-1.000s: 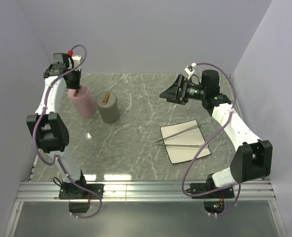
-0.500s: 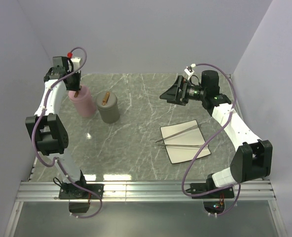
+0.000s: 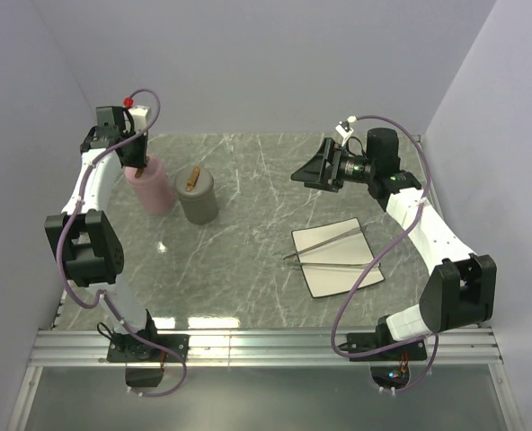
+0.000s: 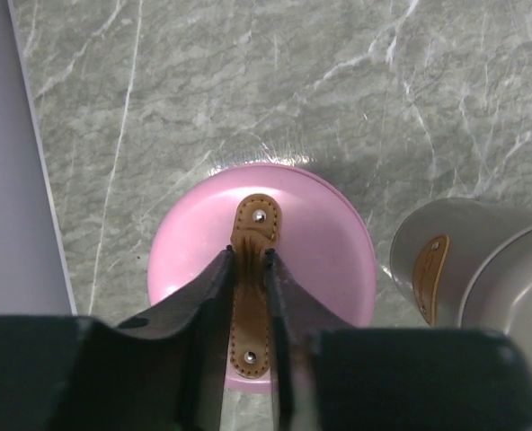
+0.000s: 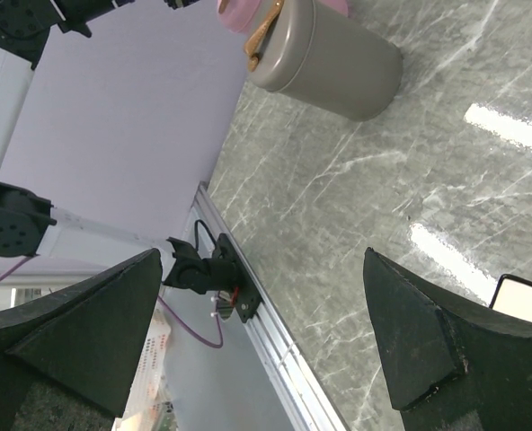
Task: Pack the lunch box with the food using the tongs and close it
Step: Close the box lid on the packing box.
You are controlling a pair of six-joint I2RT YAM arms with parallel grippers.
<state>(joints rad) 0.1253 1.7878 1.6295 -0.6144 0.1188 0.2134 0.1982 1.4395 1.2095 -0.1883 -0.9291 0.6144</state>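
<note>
At the far left, my left pincer [image 4: 248,256] hangs straight above the pink pot [image 4: 320,242]. Its two fingers stand close on either side of the brown strap [image 4: 255,215] across the lid, but I cannot tell whether they squeeze it or merely flank it. Just to its right stands the grey pot [image 4: 491,260], lid on and with a strap of the same kind. I take these two for the lunch box. No food shows anywhere. Further right, my right pincer [image 5: 262,269] floats in the air over the table [image 3: 248,224], spread wide and holding nothing. Below and a little right of it lie the tongs [image 3: 324,242], flat on the white plate [image 3: 342,280], joined end to the left and arms fanning rightward. I judge them light, stiff and springy, with smooth metal that will slip under a careless pinch. Lying flat, they give little to get under. I would take them across both arms, somewhat back from the tips, so that one squeeze lifts them and works them too. Gripping near the joint would be steadier but would not close the tips.
</note>
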